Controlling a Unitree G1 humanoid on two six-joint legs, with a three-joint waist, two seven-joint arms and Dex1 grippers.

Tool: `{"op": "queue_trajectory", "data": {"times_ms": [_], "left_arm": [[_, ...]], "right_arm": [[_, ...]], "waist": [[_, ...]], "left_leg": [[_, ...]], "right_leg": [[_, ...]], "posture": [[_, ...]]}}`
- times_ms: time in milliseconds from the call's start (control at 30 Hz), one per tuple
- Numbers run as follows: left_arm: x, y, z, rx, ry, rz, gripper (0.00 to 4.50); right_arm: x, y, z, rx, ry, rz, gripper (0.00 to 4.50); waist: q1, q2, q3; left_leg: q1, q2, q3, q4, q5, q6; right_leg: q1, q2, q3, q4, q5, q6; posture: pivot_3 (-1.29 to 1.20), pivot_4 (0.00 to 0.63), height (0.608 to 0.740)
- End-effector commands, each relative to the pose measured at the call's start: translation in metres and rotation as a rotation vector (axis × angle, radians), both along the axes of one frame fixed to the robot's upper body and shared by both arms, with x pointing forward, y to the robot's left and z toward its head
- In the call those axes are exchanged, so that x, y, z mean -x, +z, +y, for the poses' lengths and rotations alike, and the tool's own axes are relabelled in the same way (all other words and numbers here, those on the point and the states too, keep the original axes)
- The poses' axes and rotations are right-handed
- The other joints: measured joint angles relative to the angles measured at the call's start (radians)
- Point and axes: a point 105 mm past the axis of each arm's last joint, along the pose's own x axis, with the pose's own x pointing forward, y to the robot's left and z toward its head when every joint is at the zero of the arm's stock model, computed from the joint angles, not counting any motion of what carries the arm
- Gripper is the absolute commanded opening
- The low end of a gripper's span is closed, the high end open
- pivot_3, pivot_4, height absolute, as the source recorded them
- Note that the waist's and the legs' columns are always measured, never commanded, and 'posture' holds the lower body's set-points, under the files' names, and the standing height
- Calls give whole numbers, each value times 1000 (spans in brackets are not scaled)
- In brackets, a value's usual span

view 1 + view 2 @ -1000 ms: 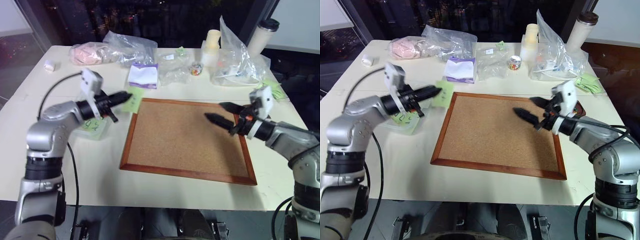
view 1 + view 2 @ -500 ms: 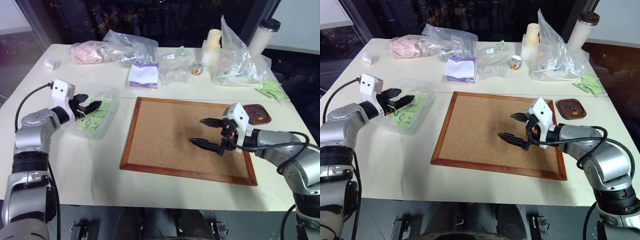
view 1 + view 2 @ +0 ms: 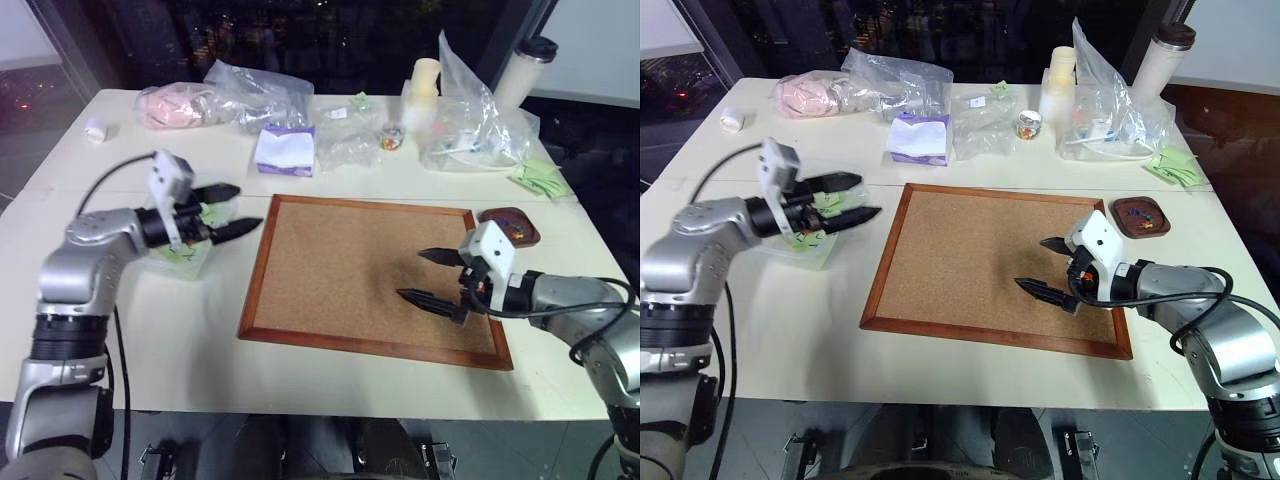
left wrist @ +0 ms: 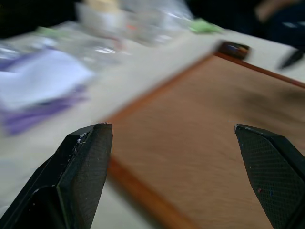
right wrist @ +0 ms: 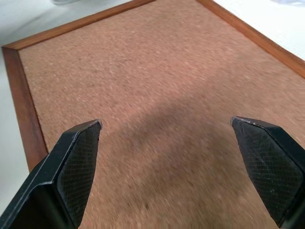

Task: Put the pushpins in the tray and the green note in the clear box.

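The clear box (image 3: 192,268) stands left of the corkboard (image 3: 360,270), partly hidden by my left arm. Light-green paper, the green note (image 3: 209,213) among it, lies inside the box; I cannot tell the sheets apart. My left gripper (image 3: 235,210) hovers open and empty just above the box, pointing toward the corkboard. The small dark reddish tray (image 3: 1140,217) sits off the board's far right corner with coloured pushpins (image 3: 1143,214) in it. My right gripper (image 3: 412,275) is open with nothing in it, low over the right half of the bare cork (image 5: 157,71).
Crinkled plastic bags (image 3: 260,95), a purple and white pad (image 3: 286,150), a small jar (image 3: 393,137), stacked cups (image 3: 426,78) and a tall tumbler (image 3: 527,68) line the far edge. More green notes (image 3: 541,178) lie at the far right, a small white roll (image 3: 97,130) at the far left.
A second ago my left gripper held a green note near the board's left edge. It dropped to the box, opened, and has lifted away empty. My right gripper sank lower over the cork.
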Motion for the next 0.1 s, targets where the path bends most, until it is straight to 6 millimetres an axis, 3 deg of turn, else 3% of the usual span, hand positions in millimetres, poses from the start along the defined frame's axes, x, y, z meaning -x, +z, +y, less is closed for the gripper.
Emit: {"op": "queue_trajectory", "data": {"times_ms": [33,100], "left_arm": [[8,-5,-21,-21,-72,-20,4480],[11,-16,-33,-21,-101,-16,4480]], "right_arm": [[-1,14,-4,9,-20,-76,4500],[-1,16,-5,10,-31,-85,4500]], "waist": [[-1,0,0],[0,0,0]], "left_leg": [[0,0,0,0,0,0],[0,0,0,0,0,0]], "right_leg": [[0,0,0,0,0,0],[0,0,0,0,0,0]], "posture": [[0,150,740],[0,150,740]]}}
